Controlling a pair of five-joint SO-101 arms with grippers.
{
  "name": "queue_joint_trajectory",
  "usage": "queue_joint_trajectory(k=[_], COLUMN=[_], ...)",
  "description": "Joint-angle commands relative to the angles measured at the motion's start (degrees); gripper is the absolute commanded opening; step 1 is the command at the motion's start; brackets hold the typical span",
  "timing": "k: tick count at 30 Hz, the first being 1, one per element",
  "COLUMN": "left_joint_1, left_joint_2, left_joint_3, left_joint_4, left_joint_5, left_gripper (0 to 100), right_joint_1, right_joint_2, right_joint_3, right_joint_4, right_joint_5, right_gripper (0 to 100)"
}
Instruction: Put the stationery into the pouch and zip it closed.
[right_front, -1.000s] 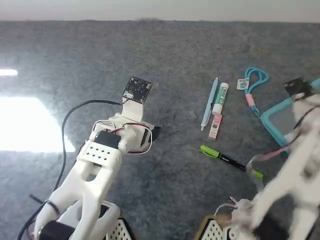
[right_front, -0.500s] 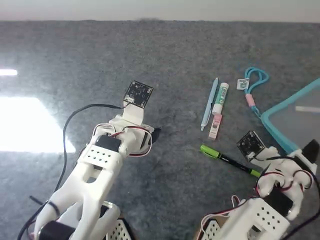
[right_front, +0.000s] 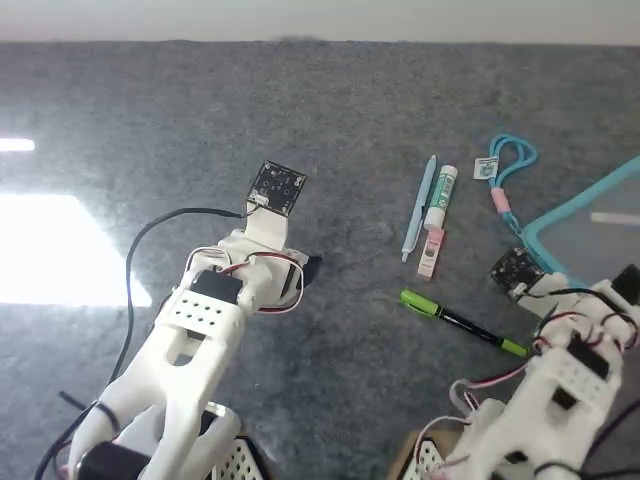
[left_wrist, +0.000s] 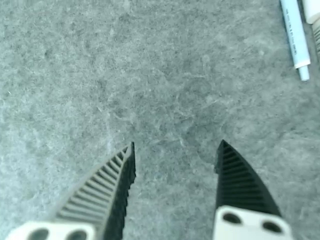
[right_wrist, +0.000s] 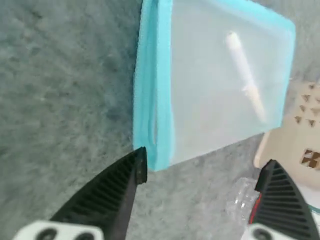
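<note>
The translucent pouch (right_front: 585, 235) with a teal zip edge lies at the table's right side. In the right wrist view the pouch (right_wrist: 220, 85) has a white pen (right_wrist: 245, 82) inside, and my right gripper (right_wrist: 206, 160) hangs open just over its teal corner. On the felt lie a light blue pen (right_front: 418, 208), a white tube with a green label (right_front: 440, 196), a pink eraser (right_front: 431, 252) and a green-capped black marker (right_front: 462, 322). My left gripper (left_wrist: 176, 147) is open above bare felt, left of these; the blue pen (left_wrist: 295, 35) lies ahead of it.
A teal lanyard (right_front: 510, 160) with a pink clip lies beyond the pouch. A beige perforated plate and a bit of clear plastic sit beside the pouch. The grey felt mat (right_front: 150, 120) is bare on the left and at the back.
The right arm has swung from the far right edge down and inward, then shifted slightly right toward the pouch. The left arm has barely moved.
</note>
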Motion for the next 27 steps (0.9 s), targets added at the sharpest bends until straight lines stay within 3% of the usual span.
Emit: queue_joint_trajectory(k=[1,15,27], left_joint_1=[-0.1,0.0,0.0], left_joint_2=[-0.9,-0.9,-0.9], left_joint_3=[-0.3,-0.3,-0.3], left_joint_4=[-1.1,-1.1,-1.1], left_joint_5=[-0.8,-0.8,-0.8], left_gripper=[25,25,25], right_joint_1=[0.9,0.7,1.0], right_joint_2=[6.5,14.7,25.8], right_joint_3=[-3.8,-4.4,-10.4], right_joint_4=[-6.1,-17.9,-18.3], right_joint_5=[1.2,2.2,2.3], right_gripper=[35.9,35.8,35.7])
